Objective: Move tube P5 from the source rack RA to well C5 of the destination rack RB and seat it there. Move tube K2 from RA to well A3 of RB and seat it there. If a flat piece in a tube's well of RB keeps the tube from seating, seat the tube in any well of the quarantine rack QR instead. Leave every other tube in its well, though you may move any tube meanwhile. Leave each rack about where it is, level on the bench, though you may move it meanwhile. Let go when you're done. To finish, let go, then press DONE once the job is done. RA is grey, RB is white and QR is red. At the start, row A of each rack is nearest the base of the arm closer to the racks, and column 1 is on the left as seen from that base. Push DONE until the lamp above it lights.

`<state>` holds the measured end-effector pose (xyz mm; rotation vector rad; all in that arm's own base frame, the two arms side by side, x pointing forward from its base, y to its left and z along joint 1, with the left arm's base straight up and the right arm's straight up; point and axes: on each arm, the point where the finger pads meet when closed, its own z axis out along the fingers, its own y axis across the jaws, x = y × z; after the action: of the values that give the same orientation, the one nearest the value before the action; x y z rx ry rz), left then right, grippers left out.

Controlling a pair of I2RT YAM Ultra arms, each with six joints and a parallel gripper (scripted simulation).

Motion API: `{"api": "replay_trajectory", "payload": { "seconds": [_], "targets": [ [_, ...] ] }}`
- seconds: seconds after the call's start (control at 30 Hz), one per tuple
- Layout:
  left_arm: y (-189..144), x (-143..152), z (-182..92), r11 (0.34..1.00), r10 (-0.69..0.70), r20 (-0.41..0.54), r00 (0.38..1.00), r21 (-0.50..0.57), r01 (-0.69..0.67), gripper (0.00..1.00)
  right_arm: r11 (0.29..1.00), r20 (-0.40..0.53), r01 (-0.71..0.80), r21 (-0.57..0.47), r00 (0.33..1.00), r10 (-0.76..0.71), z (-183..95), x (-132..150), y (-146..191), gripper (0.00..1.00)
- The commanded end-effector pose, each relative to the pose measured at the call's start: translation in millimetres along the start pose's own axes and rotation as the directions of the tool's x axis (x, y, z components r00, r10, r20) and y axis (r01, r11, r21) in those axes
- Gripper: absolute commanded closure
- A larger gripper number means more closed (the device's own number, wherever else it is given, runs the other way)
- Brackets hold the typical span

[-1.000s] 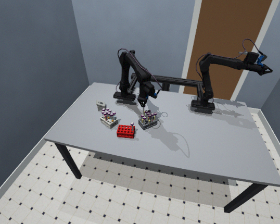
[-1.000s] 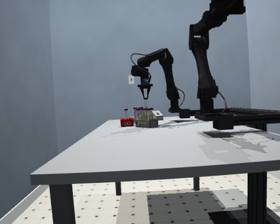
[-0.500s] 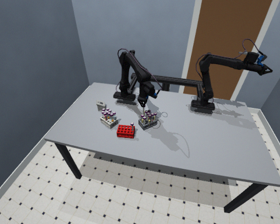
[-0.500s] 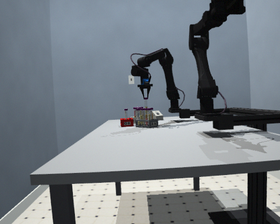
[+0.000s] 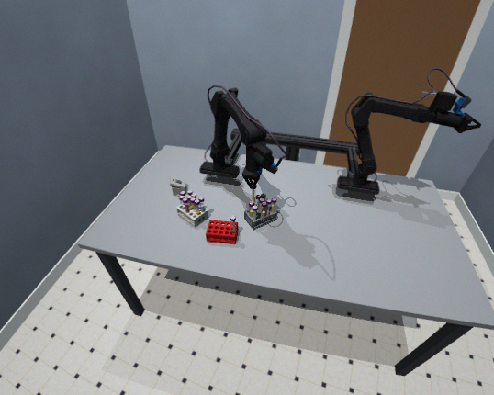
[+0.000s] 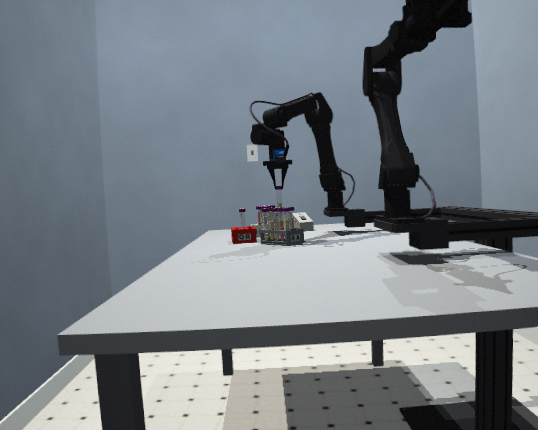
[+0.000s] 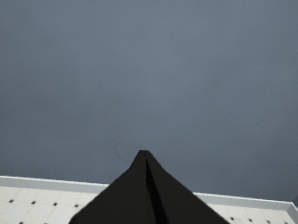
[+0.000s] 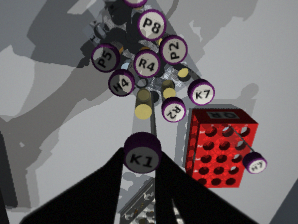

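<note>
My right gripper (image 5: 252,185) (image 6: 279,186) (image 8: 140,157) is shut on tube K1 by its purple-rimmed cap. The tube hangs upright, its lower end close to the near side of grey rack RA (image 5: 256,224) (image 6: 297,237). Tube P5 (image 8: 105,58) stands in RA beside H4 and R4. I cannot make out K2's label. White rack RB (image 5: 185,217) holds several tubes. Red rack QR (image 5: 221,235) (image 6: 244,237) (image 8: 200,120) holds one tube (image 5: 233,219) (image 6: 242,210) (image 8: 255,163). My left gripper (image 5: 478,124) (image 7: 143,158) is shut and empty, raised far from the racks.
A pale button box (image 5: 177,184) (image 6: 303,220) sits behind RB; its lamp's state is too small to tell. P8 (image 8: 151,25), P2 (image 8: 173,50), R2 (image 8: 173,109) and K7 (image 8: 201,92) also stand in RA. QR lies between RB and RA, towards the table's front.
</note>
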<state>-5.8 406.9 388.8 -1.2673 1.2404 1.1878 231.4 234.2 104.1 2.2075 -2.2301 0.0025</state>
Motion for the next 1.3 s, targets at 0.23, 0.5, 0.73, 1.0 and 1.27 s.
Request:
{"api": "replay_trajectory", "payload": {
  "seconds": [0.23,0.5,0.73,1.0,1.27],
  "targets": [
    [1.6,-26.5,-10.7,1.0,0.006,0.059,0.998,0.0,-0.006,1.0,1.0,0.01,-0.002,0.005,1.0,0.002,-5.7,2.5,-0.8,1.0],
    [1.6,-26.5,-10.7,1.0,0.006,0.059,0.998,0.0,-0.006,1.0,1.0,0.023,-0.001,0.017,1.0,0.001,-3.2,0.7,-1.3,1.0],
    [1.6,-26.5,-10.7,1.0,0.006,0.059,0.998,0.0,-0.006,1.0,1.0,0.015,-0.001,0.009,1.0,0.001,1.5,2.6,1.2,1.0],
    [1.6,-26.5,-10.7,1.0,0.006,0.059,0.998,0.0,-0.006,1.0,1.0,0.011,0.0,0.006,1.0,0.0,5.7,1.7,1.6,1.0],
    [1.6,-26.5,-10.7,1.0,0.006,0.059,0.998,0.0,-0.006,1.0,1.0,0.032,0.0,0.026,0.999,0.0,0.0,-3.9,-3.0,1.0]
  ]
}}
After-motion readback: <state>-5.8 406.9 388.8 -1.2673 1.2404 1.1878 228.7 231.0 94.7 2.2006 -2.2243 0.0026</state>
